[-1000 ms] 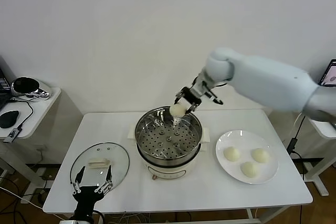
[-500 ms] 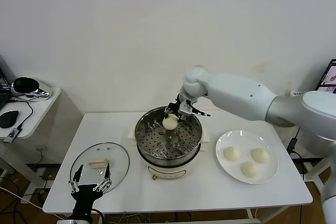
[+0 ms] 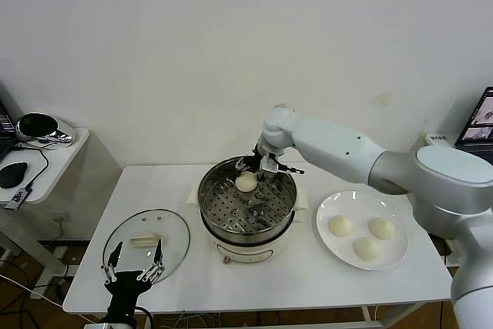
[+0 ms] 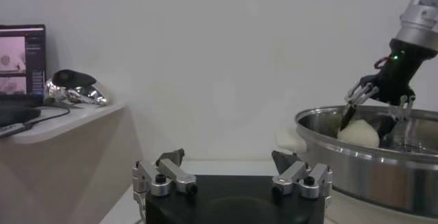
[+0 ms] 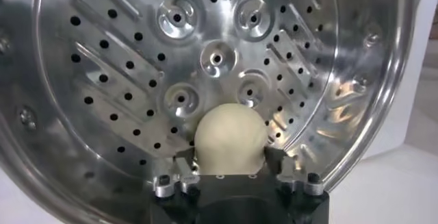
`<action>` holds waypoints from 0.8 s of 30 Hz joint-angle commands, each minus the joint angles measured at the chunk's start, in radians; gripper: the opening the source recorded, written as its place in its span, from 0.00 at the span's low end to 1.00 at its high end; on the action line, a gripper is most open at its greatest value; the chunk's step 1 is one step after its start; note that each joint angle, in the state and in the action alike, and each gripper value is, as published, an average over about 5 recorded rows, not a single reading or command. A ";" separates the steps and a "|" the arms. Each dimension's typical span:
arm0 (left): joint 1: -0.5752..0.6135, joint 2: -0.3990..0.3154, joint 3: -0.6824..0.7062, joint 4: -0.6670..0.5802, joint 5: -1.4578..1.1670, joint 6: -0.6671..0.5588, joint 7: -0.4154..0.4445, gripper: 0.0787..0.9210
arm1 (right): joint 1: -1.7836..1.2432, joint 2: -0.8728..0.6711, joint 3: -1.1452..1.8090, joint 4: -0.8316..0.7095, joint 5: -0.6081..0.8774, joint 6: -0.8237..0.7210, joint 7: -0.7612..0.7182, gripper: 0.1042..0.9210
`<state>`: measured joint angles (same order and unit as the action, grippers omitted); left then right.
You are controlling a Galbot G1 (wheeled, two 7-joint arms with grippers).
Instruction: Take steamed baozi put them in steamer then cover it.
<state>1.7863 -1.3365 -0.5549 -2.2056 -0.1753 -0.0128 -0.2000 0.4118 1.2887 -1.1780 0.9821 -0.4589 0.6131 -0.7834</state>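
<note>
Baozi point(image 3: 246, 182) number one is down inside the steamer point(image 3: 247, 207), between the opening jaws of the right gripper point(image 3: 253, 169) at the far side of the pot, and the right wrist view shows it just above the perforated tray point(image 5: 205, 61), near the wall rather than the centre. Whether it is actually touching the tray, I cannot tell. That is the relation that counts now: bun directly under the gripper, tray directly under the bun, so the call is a full release and a straight lift clear of the rim. The steel wall sits close behind the gripper, so any sideways drift on the way out risks a knock.

Three more baozi point(image 3: 362, 236) wait on the white plate point(image 3: 393, 260) on the worktop point(image 3: 308, 283), on the steamer's right, well within the right arm's side. Most of the tray is bare, so there is room for all of them.

On the other side, the glass lid point(image 3: 146, 240) lies flat on the worktop, cream handle up. The left gripper point(image 3: 135, 267) hovers at the lid's near edge, jaws spread wide, holding nothing, the nearer arm by far for the covering job.
</note>
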 commanded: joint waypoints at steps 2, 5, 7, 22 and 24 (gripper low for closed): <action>-0.001 0.005 -0.001 -0.012 -0.003 0.006 0.000 0.88 | 0.250 -0.177 -0.132 0.319 0.429 -0.359 -0.158 0.88; -0.002 0.011 -0.003 -0.015 -0.005 0.008 0.000 0.88 | 0.344 -0.302 -0.191 0.457 0.555 -0.544 -0.207 0.88; -0.003 0.014 0.001 -0.016 -0.004 0.010 0.001 0.88 | 0.391 -0.381 -0.218 0.534 0.608 -0.649 -0.218 0.88; -0.011 0.025 0.024 -0.024 0.003 0.015 0.001 0.88 | 0.358 -0.887 -0.322 0.803 0.696 -1.017 -0.180 0.88; -0.011 0.023 0.025 -0.024 0.005 0.015 0.001 0.88 | 0.285 -0.904 -0.276 0.778 0.654 -1.000 -0.181 0.88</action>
<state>1.7750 -1.3109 -0.5336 -2.2278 -0.1726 0.0031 -0.1999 0.7676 0.6334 -1.4446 1.6401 0.1603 -0.2123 -0.9568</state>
